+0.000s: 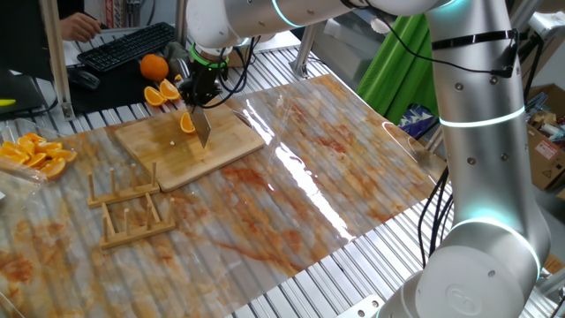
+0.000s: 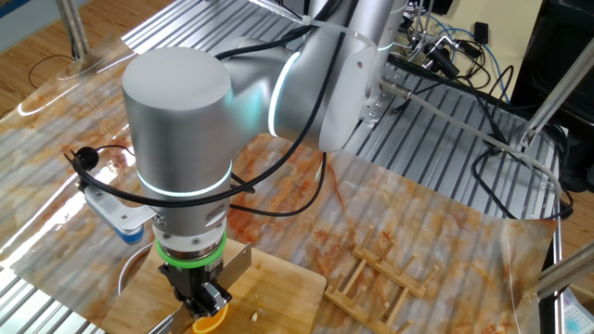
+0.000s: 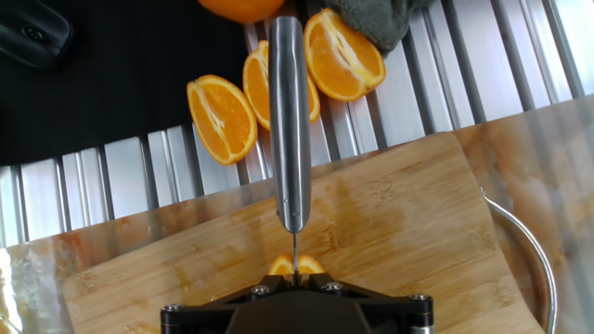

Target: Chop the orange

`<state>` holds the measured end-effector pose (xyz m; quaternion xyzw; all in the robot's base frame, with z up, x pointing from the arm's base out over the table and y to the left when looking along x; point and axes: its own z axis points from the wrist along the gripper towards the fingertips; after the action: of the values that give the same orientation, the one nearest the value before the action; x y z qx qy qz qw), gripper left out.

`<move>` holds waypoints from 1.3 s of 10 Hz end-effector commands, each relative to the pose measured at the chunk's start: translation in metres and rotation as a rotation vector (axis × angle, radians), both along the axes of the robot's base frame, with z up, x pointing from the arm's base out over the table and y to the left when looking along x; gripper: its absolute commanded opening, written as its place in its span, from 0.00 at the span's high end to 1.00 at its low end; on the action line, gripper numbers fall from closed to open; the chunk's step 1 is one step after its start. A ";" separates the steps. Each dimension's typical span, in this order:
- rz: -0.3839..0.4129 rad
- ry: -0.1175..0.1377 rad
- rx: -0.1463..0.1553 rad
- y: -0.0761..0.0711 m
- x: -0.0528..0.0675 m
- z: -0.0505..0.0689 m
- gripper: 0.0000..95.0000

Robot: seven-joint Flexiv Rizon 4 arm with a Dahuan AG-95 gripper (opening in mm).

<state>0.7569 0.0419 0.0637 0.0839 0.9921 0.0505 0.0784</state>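
Scanning from the left edge:
Slice heap: a pile of orange slices (image 1: pixel 35 153) lies at the far left of the table in one fixed view, well apart from the board.
Rack: a wooden rack (image 1: pixel 126 210) lies on the mat just below and left of the board.
Whole fruit: a round whole orange (image 1: pixel 154 65) sits behind the board, near the keyboard (image 1: pixel 128 45).
Cut halves: loose orange pieces (image 1: pixel 161 94) rest on the slatted table just beyond the board's far edge; the hand view shows three of them.
Board: the bamboo board (image 1: pixel 185 140) lies flat on the marbled mat.
Orange: the orange (image 1: pixel 187 122) wedge stands on the board, right against the blade; in the hand view the blade's edge meets its top.
Knife: the knife (image 1: pixel 200 126) lies nearly level, blade on the wedge, its metal handle outside the tool's grasp.
Gripper: the gripper (image 1: pixel 199 94) has its fingers pressed together on the knife blade.
Arm: the silver arm (image 1: pixel 477 141) fills the right side.
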 end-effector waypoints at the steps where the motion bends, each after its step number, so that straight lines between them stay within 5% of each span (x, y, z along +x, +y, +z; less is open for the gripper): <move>1: -0.002 0.002 0.002 0.001 0.001 -0.016 1.00; 6: -0.004 0.013 0.000 0.001 0.002 -0.008 1.00; 9: -0.005 0.003 0.003 0.002 0.001 -0.022 1.00; 13: -0.004 0.014 0.001 0.001 0.002 -0.013 1.00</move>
<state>0.7609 0.0415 0.0591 0.0850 0.9927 0.0491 0.0704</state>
